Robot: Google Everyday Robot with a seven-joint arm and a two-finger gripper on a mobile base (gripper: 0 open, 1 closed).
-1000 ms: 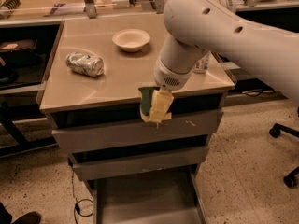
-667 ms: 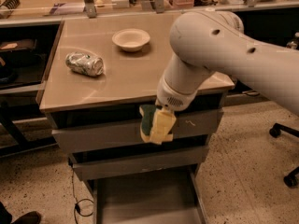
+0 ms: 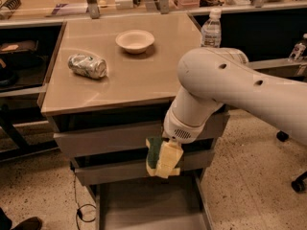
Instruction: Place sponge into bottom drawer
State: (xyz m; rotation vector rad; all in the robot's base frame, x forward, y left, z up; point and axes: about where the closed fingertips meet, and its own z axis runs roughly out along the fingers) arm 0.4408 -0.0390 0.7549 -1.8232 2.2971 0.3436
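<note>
The sponge (image 3: 154, 153), dark green on pale yellow foam, hangs in the air in front of the cabinet's middle drawer front. My gripper (image 3: 165, 159) points down from the big white arm (image 3: 216, 90) and is shut on the sponge; its pale fingers cover the sponge's right side. The bottom drawer (image 3: 144, 207) is pulled out below, a shallow grey tray with thin side walls. The sponge is above the drawer's back part, clear of its floor.
A crushed silver can (image 3: 87, 65) and a pale bowl (image 3: 135, 40) lie on the beige cabinet top (image 3: 144, 75). A water bottle (image 3: 211, 28) stands at its right edge. Two shut grey drawer fronts (image 3: 105, 140) sit above the open one. Chair wheels (image 3: 298, 183) are at right.
The arm has lowered and swung toward the camera. The sponge went down from the level of the cabinet top's edge to the front of the middle drawer, still held.
</note>
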